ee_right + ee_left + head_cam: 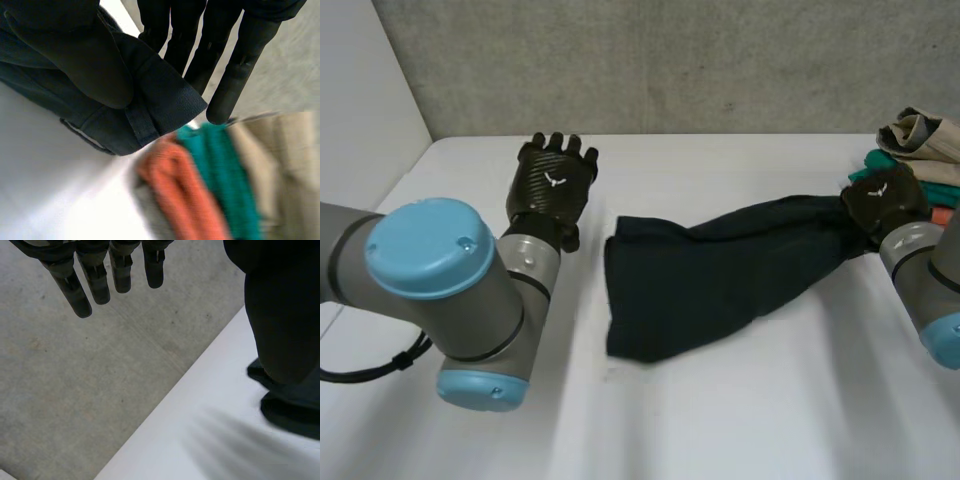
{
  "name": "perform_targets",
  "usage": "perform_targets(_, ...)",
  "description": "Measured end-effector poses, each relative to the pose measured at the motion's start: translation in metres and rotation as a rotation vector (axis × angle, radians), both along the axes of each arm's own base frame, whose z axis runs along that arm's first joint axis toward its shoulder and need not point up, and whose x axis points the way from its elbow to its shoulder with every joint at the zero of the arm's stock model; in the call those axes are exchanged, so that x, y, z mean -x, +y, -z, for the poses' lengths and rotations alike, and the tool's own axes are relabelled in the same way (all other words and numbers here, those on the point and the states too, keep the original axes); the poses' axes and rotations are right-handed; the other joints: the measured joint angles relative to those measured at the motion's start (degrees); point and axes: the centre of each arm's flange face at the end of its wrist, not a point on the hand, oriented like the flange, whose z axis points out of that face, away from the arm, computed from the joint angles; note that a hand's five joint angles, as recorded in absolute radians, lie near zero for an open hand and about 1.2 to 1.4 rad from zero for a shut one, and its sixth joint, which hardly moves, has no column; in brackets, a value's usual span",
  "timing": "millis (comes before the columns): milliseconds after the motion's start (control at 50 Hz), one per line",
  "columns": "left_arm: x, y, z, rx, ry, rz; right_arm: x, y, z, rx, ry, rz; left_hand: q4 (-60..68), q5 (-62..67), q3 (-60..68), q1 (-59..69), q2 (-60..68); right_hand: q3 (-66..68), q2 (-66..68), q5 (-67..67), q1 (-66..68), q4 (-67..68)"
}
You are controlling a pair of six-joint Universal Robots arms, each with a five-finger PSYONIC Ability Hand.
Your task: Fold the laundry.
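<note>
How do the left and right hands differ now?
Grip: the left hand has straight fingers and holds nothing; the right hand pinches one end of the dark garment between thumb and fingers. Place: the left hand sits apart from the garment, beside its wide end; the right hand is at its narrow end, next to the clothes pile. Both are black, over the white table.

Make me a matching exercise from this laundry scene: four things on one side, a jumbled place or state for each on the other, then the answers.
Column one:
1. left hand
2. right hand
3. dark garment
4. clothes pile

Column two:
A. stretched across the table
B. heaped beyond the right hand
C. open, holding nothing
D. pinching the dark garment's end

Pairs: 1-C, 2-D, 3-A, 4-B
</note>
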Motion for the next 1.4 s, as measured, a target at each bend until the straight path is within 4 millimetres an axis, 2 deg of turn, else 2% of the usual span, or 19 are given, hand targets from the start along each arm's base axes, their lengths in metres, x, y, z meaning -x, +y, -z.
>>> perform_targets(120,-0.006,0.006,-0.005,-0.002,0.014,-0.003,-0.034,0.01,-0.013,0.124,0.102,-0.141,0.0,0.0,0.0,0.0,0.0,0.1,0.0,0.43,0.0,0.02)
perform_targets(140,-0.007,0.007,-0.006,-0.006,0.019,-0.004,-0.056,0.019,-0.014,0.165,0.106,-0.233,0.0,0.0,0.0,0.0,0.0,0.62,0.0,0.51,0.0,0.03)
perform_targets(180,-0.009,0.008,-0.006,-0.01,0.027,-0.005,-0.08,0.032,-0.012,0.198,0.099,-0.344,0.0,0.0,0.0,0.0,0.0,0.87,0.05,0.51,0.0,0.04)
perform_targets(280,-0.014,0.01,-0.008,-0.021,0.051,-0.01,-0.141,0.093,0.015,0.195,0.082,-0.74,0.0,0.0,0.0,0.0,0.0,1.09,0.38,0.71,0.0,0.07)
perform_targets(340,-0.016,0.01,-0.01,-0.022,0.063,-0.016,-0.156,0.121,0.032,0.17,0.089,-0.896,0.0,0.0,0.0,0.0,0.0,1.09,0.36,0.71,0.0,0.08)
perform_targets(380,-0.017,0.009,-0.011,-0.022,0.068,-0.019,-0.16,0.13,0.038,0.158,0.093,-0.94,0.0,0.0,0.0,0.0,0.0,-1.21,-1.45,-0.08,-0.01,-2.16)
perform_targets(400,-0.018,0.008,-0.011,-0.021,0.071,-0.021,-0.161,0.136,0.042,0.146,0.094,-0.972,0.0,0.0,0.0,0.0,0.0,-6.43,-6.49,-4.33,-3.67,-7.32)
perform_targets(440,-0.019,0.007,-0.013,-0.016,0.076,-0.025,-0.162,0.142,0.045,0.126,0.086,-0.998,0.0,0.0,0.0,0.0,0.0,-24.61,-25.96,-23.83,-22.39,-26.36)
perform_targets(460,-0.019,0.006,-0.014,-0.014,0.078,-0.026,-0.161,0.142,0.045,0.122,0.082,-1.0,0.0,0.04,0.0,0.0,0.0,-26.72,-29.37,-26.16,-25.75,-28.63)
perform_targets(500,-0.019,0.004,-0.016,-0.006,0.084,-0.028,-0.157,0.138,0.036,0.107,0.038,-0.98,0.0,0.0,0.0,0.0,0.0,-46.58,-48.16,-45.81,-44.17,-48.84)
perform_targets(520,-0.018,0.003,-0.018,-0.001,0.088,-0.028,-0.153,0.132,0.028,0.098,0.0,-0.955,0.0,0.0,0.0,0.0,0.0,-52.16,-52.86,-50.59,-47.86,-53.94)
perform_targets(540,-0.018,0.003,-0.019,0.001,0.09,-0.027,-0.152,0.131,0.026,0.096,-0.008,-0.95,0.0,0.0,0.0,0.0,0.0,-52.51,-53.35,-50.86,-48.26,-54.22)
perform_targets(600,-0.014,-0.001,-0.027,0.024,0.112,-0.022,-0.135,0.109,-0.003,0.055,-0.173,-0.851,0.0,-0.01,0.0,0.0,0.0,-55.43,-55.36,-53.1,-49.19,-56.68)
perform_targets(700,-0.001,-0.005,-0.04,0.044,0.176,0.022,-0.107,0.077,-0.04,-0.066,-0.52,-0.706,0.0,0.0,0.0,0.0,0.0,-55.53,-55.37,-53.12,-49.19,-56.8)
perform_targets(840,0.037,0.003,-0.031,-0.037,0.236,0.167,-0.083,0.05,-0.055,-0.237,-0.772,-0.565,0.0,-0.01,0.0,0.0,0.0,-55.52,-55.37,-53.12,-49.19,-56.8)
perform_targets(980,0.061,0.008,0.003,-0.194,0.171,0.209,-0.082,0.029,-0.035,-0.413,-0.765,-0.448,0.0,0.0,0.0,0.0,0.0,-55.53,-55.38,-53.12,-49.19,-56.8)
perform_targets(1160,0.055,0.018,0.048,-0.383,0.016,0.073,-0.095,0.004,-0.004,-0.582,-0.697,-0.385,0.0,0.0,0.0,0.0,0.0,-55.53,-55.38,-53.12,-49.19,-56.8)
perform_targets(1240,0.053,0.028,0.058,-0.413,-0.026,0.042,-0.102,0.002,0.01,-0.623,-0.665,-0.385,0.0,0.0,0.0,0.0,0.0,-55.53,-55.37,-53.12,-49.19,-56.8)
perform_targets(1400,0.047,0.038,0.079,-0.46,-0.094,0.019,-0.106,0.008,0.054,-0.669,-0.476,-0.354,0.0,0.0,0.0,0.0,0.0,-55.52,-56.84,-53.12,-49.21,-56.8)
